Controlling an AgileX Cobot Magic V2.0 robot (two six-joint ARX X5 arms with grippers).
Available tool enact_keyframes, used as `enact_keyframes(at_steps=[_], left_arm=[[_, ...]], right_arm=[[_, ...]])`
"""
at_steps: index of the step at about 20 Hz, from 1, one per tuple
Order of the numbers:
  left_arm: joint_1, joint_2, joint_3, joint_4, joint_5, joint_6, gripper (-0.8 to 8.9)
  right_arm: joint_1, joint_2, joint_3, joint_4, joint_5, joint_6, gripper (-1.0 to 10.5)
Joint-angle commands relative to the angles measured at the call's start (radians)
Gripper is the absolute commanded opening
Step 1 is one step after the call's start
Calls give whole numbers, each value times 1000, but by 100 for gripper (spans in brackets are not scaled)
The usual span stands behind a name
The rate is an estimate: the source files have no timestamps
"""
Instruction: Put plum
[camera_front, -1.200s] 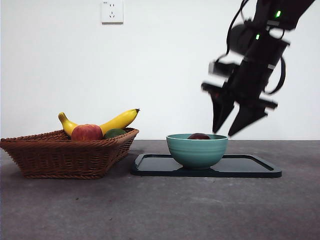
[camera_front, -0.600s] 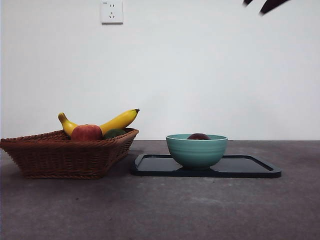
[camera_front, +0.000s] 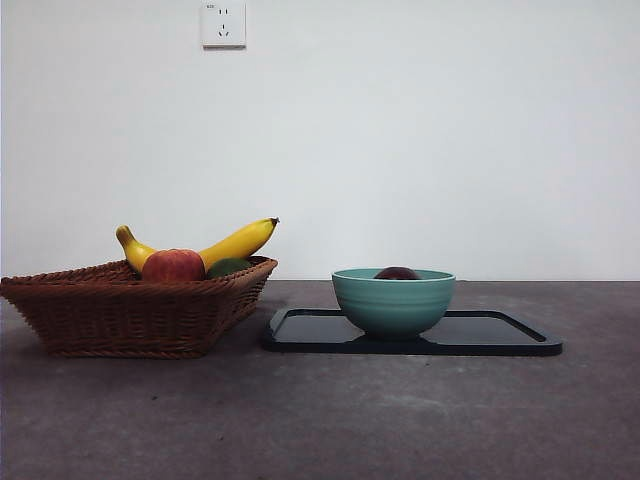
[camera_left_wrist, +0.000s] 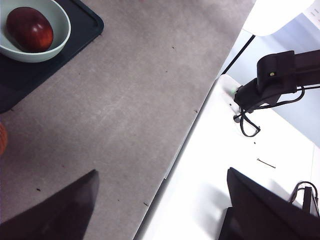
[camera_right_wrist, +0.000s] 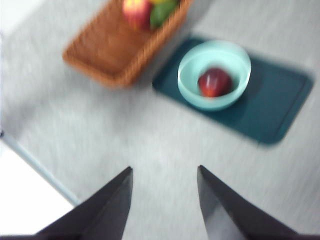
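Note:
The dark maroon plum (camera_front: 398, 273) lies inside the teal bowl (camera_front: 394, 300), which stands on the dark tray (camera_front: 500, 333). The plum also shows in the left wrist view (camera_left_wrist: 30, 29) and in the blurred right wrist view (camera_right_wrist: 215, 82). My right gripper (camera_right_wrist: 164, 200) is open and empty, high above the table and well away from the bowl (camera_right_wrist: 214, 75). My left gripper (camera_left_wrist: 160, 200) is open and empty, over the table's edge, far from the bowl (camera_left_wrist: 35, 30). Neither gripper shows in the front view.
A wicker basket (camera_front: 130, 305) stands to the left of the tray and holds a banana (camera_front: 235, 243), a red-and-yellow apple (camera_front: 174, 265) and a green fruit (camera_front: 229, 267). The basket also shows in the right wrist view (camera_right_wrist: 112, 50). A white surface with a black arm base (camera_left_wrist: 275, 80) lies past the table edge.
The right arm has lifted up and away from beside the bowl and has left the front view. The plum stays in the bowl.

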Motion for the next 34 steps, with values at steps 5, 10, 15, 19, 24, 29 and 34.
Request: enact_keyframes(at_steps=[5,10,15,19,24,29,34], left_arm=[[-5,7,9,7,3,-4,400],[-5,7,9,7,3,-5,400],[-5,7,9,6,3,-9,400],[-5,7,9,8,3,-9,400],[-5,7,9,31,2,-43,400],[-11,8,9,165,-28,-184,401],[-61,25,9,350,-195,-353,404]], right_arm=[[6,-141,-243,59,-101,-4,206],[6,-159,-281,76,-107,10,206],[6,-157,-281,94,-110,15,206],[6,-157,-281,94,-109,19,206],[6,-157,-281,94,-109,19,206],[6,-157,-281,95,-109,19,206],[6,-157,-281,95,-109,18,206]])
